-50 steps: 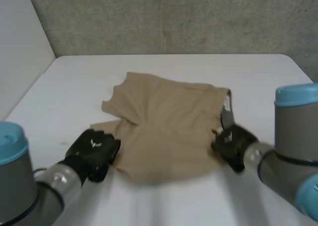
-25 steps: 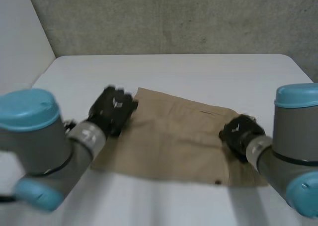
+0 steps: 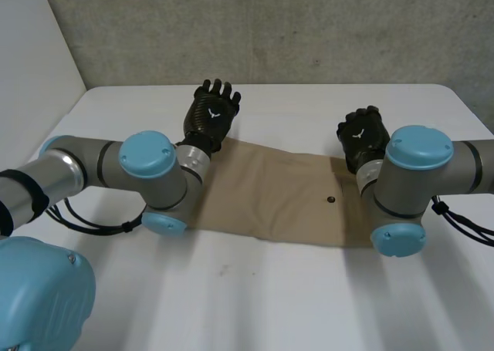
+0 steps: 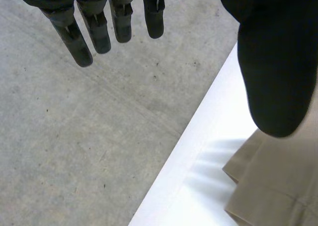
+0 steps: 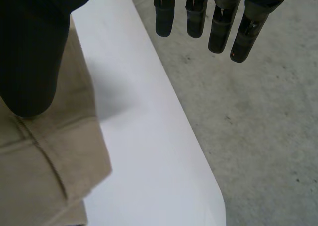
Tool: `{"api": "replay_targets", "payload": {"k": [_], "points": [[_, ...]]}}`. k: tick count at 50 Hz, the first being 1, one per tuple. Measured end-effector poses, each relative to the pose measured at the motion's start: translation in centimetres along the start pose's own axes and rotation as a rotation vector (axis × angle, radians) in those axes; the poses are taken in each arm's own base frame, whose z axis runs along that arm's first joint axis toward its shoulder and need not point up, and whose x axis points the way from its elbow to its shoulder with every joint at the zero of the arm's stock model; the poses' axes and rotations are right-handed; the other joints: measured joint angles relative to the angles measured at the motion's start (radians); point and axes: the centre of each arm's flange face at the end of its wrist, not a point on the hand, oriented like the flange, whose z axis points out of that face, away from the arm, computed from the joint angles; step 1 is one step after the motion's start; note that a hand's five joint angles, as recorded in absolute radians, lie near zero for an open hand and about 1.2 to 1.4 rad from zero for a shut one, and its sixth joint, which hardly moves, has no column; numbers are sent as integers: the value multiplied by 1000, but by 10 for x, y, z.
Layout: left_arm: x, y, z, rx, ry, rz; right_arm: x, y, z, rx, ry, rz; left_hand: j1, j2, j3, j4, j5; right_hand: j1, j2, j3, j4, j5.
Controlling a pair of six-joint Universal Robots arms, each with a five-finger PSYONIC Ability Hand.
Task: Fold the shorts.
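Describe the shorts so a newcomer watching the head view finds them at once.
On the white table, a flat tan strip runs from the left arm to the right arm: the shorts. It is the only cloth there, with a small dark spot near its right-arm end.

I work at a white surface, flat and matte, with a rounded far corner on my right. Behind its far edge stands a rough grey concrete wall, mottled with darker specks. On my left a plain white panel rises beside the surface and meets that wall. From my left wrist I see the surface's straight edge with a grey concrete floor below it, marked by faint lines. From my right wrist the surface ends in a rounded corner above the speckled floor.
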Motion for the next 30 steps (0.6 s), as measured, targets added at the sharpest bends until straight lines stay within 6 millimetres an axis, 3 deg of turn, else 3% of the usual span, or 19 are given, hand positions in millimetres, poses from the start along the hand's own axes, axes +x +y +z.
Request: {"api": "replay_targets", "payload": {"k": [7, 11, 13, 15, 18, 19, 22, 24, 26, 27, 29, 30], "points": [[-3, -23, -22, -27, -2, -14, 44, -10, -20, -7, 66, 124, -9, -21, -16, -17, -7, -11, -56, -64, -49, -52], [-14, -42, -45, -44, 11, -32, 68, -8, -51, -47, 21, 217, -9, -21, -16, -17, -7, -11, -56, -64, -49, -52], [-17, -46, -54, -52, 16, -43, 69, -5, -57, -64, 0, 230, -9, -21, -16, -17, -7, -11, -56, -64, -49, -52], [-22, -53, -72, -70, 28, -74, 66, 9, -77, -153, -105, 287, -9, -21, -16, -17, -7, -11, -56, -64, -49, -51], [-24, -56, -85, -86, 38, -102, 62, 16, -85, -192, -148, 313, -9, -21, -16, -17, -7, -11, -56, -64, -48, -52], [-25, -57, -96, -102, 48, -133, 55, 28, -97, -263, -228, 371, -9, -21, -16, -17, -7, -11, -56, -64, -48, -52], [-24, -56, -108, -125, 61, -174, 48, 40, -105, -301, -280, 422, -9, -21, -16, -17, -7, 1, -37, -44, -38, -36], [-22, -53, -118, -149, 73, -213, 42, 50, -106, -308, -303, 455, -9, -21, -16, -17, -7, 143, 130, 129, 123, 113], [-21, -52, -121, -158, 77, -227, 40, 53, -106, -306, -305, 462, -9, -21, -16, -17, -7, 167, 167, 159, 153, 140], [-20, -50, -124, -166, 80, -238, 35, 61, -101, -294, -298, 470, -9, -21, -16, -17, -7, 316, 376, 369, 344, 323], [-18, -48, -125, -174, 83, -246, 32, 66, -97, -283, -287, 470, -9, -21, -16, -17, -7, 381, 477, 467, 440, 413], [-18, -47, -126, -178, 85, -250, 29, 71, -92, -274, -274, 465, -9, -21, -16, -17, -7, 530, 727, 720, 706, 660]]}}
